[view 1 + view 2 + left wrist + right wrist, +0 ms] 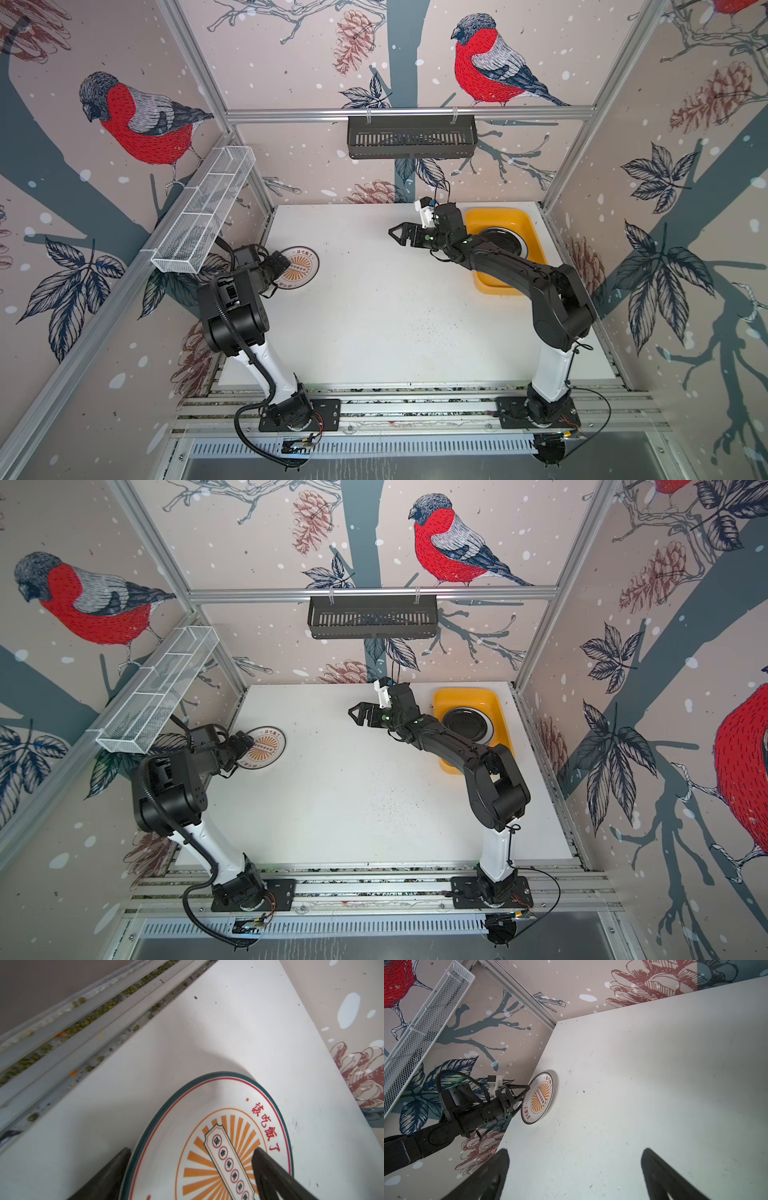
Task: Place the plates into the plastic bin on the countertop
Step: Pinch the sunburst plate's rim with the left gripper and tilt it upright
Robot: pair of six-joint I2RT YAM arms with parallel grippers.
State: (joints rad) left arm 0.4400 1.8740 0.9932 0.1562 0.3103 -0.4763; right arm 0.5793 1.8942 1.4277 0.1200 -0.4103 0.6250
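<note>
One plate [300,270] [266,746], white with a dark green rim and an orange sunburst centre, lies flat at the left edge of the countertop [374,311]. My left gripper [286,265] [191,1149] is open and straddles its rim [207,1126]: one finger is outside the rim, the other over the sunburst. The right wrist view shows the same plate [540,1098] with those fingers at its edge. The yellow plastic bin [536,232] [498,712] stands at the back right and holds a black plate [505,243] [465,725]. My right gripper [399,236] [575,1149] hangs open and empty, left of the bin.
A black slotted basket [411,137] hangs on the back wall. A white wire mesh rack [203,212] juts out from the left wall above the left arm. Aluminium framing [415,399] edges the countertop, and its groove [83,1022] beside the plate holds small green bits.
</note>
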